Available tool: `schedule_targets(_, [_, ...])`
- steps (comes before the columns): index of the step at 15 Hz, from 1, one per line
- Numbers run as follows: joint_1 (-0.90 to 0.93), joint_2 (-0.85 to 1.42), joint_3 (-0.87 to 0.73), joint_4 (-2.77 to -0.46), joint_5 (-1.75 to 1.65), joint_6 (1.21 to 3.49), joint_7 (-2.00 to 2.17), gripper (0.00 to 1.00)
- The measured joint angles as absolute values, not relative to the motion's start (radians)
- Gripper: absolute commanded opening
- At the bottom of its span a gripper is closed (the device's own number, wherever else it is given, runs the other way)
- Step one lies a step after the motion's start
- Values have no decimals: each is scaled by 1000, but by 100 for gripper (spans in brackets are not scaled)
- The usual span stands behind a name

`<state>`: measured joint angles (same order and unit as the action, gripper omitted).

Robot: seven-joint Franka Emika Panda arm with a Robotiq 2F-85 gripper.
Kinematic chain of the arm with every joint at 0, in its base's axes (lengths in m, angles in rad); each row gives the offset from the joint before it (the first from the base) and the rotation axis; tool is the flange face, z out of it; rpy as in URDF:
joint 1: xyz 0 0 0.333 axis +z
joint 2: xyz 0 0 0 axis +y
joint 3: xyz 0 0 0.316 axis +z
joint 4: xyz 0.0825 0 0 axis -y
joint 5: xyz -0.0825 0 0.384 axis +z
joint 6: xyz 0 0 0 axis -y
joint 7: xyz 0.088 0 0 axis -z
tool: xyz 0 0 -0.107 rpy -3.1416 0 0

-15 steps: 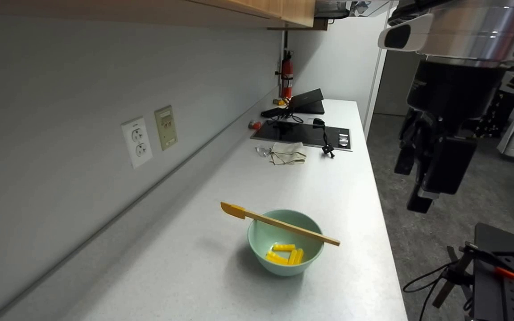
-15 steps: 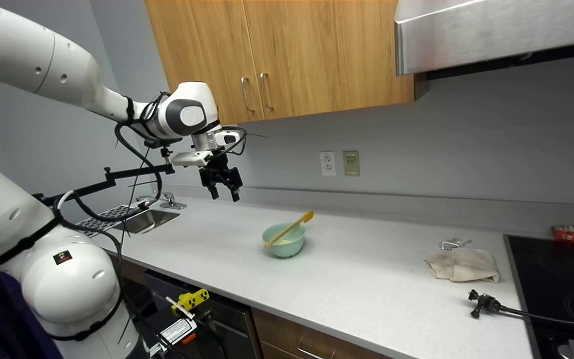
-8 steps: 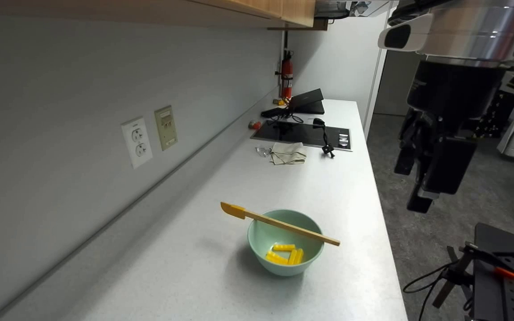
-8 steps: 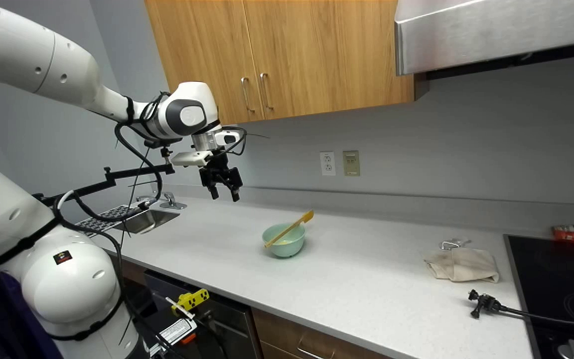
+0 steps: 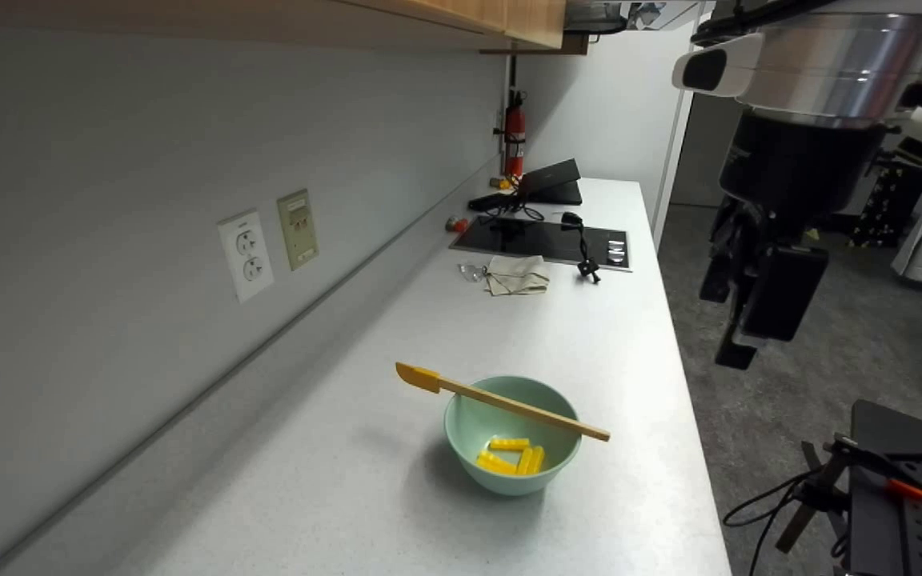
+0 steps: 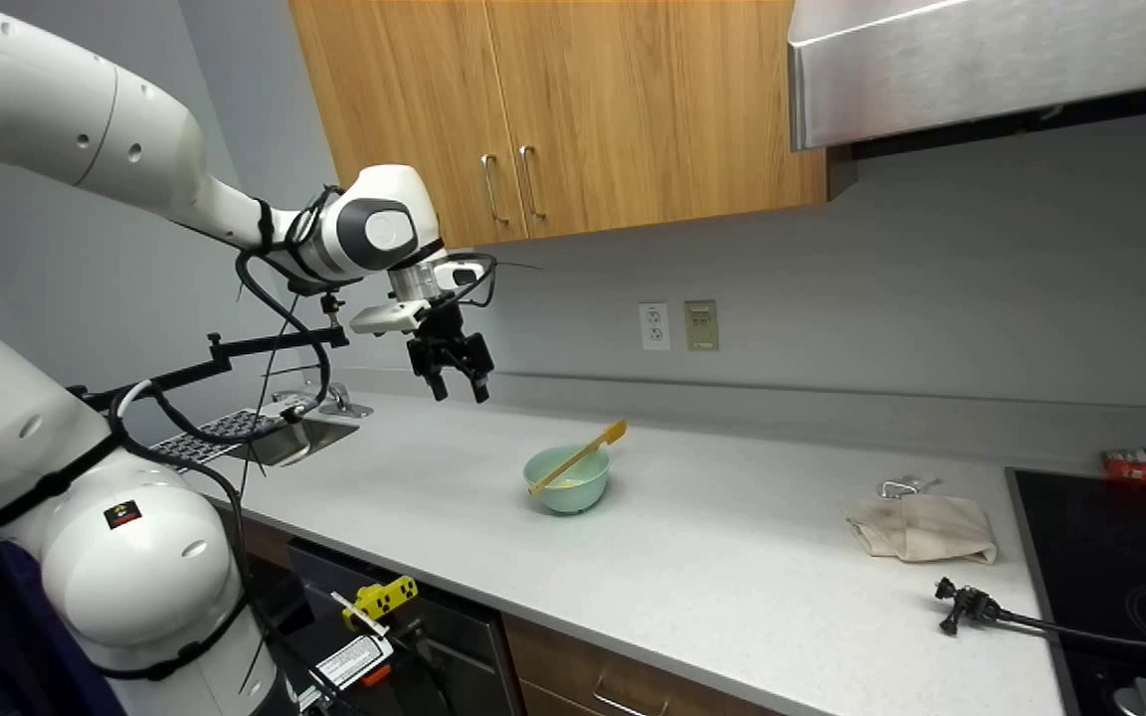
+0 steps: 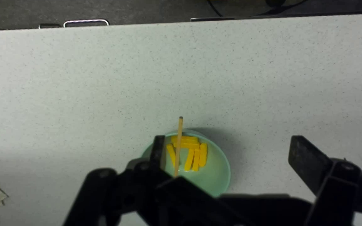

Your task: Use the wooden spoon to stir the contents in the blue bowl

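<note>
Spoon [image 5: 509, 405] across blue bowl [image 5: 479, 428], yellow pieces [image 5: 525, 461] inside, end effector [image 6: 460, 389] aloft, jaws apart

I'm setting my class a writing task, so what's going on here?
A robot arm has its gripper open above the counter, holding nothing. The wooden spoon rests across the rim of the blue bowl, jutting out past both sides. Yellow pieces lie in the bowl. Stirring is not yet under way.

Bright by the open edge of the desk [image 5: 641, 376], shadowed along its wall edge; blurred on the gripper [image 7: 231, 153] in wrist view.
</note>
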<state>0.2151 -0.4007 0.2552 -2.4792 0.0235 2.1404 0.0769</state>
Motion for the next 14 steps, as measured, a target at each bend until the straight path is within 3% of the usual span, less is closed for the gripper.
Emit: schedule_targets(14, [168, -145, 243, -2424, -75, 2415, 93, 100])
